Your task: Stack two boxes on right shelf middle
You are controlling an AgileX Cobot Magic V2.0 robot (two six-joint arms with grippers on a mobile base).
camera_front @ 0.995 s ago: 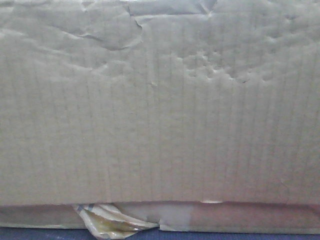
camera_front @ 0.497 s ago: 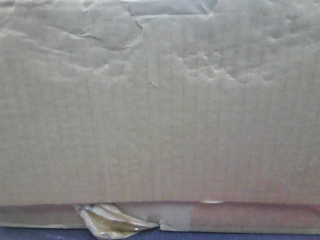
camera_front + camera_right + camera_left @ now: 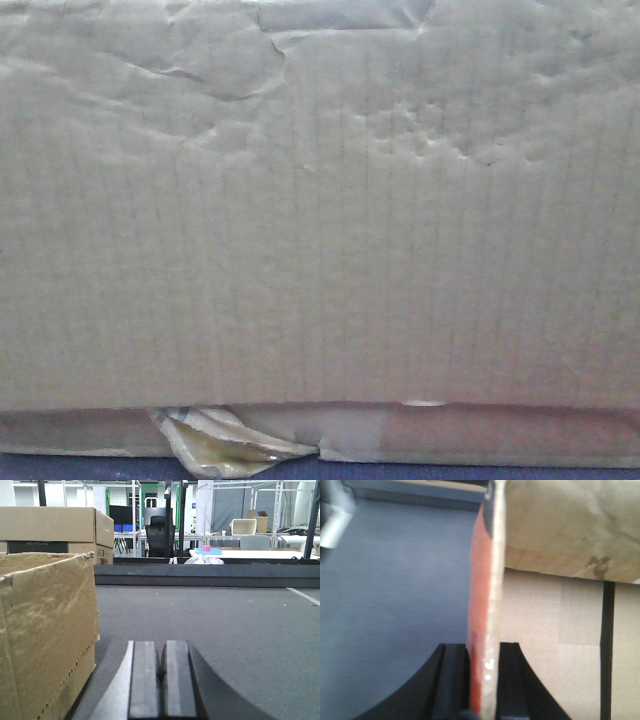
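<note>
1. The left gripper (image 3: 482, 680) has its black fingers clamped on the upright wall of a plain brown corrugated cardboard box (image 3: 492, 580), one finger on each side. The wall's outer face looks orange-red.
2. The right gripper (image 3: 154, 675) has its fingers pressed together with nothing between them, low over the dark grey carpeted surface (image 3: 225, 620).
3. Compared with half a second earlier, the front view shows the same creases in the same places, with no visible shift.
4. There the box's face (image 3: 320, 250) fills the frame, wrinkled and dented toward the top. A crumpled scrap of yellowish clear tape (image 3: 220, 445) lies on a flatter band of cardboard (image 3: 480, 435) just under its lower edge.
5. In the right wrist view the box (image 3: 45, 630), ragged along its top edge, stands on the carpet just left of the right gripper. A closed brown carton (image 3: 55, 527) sits well behind it.
</note>
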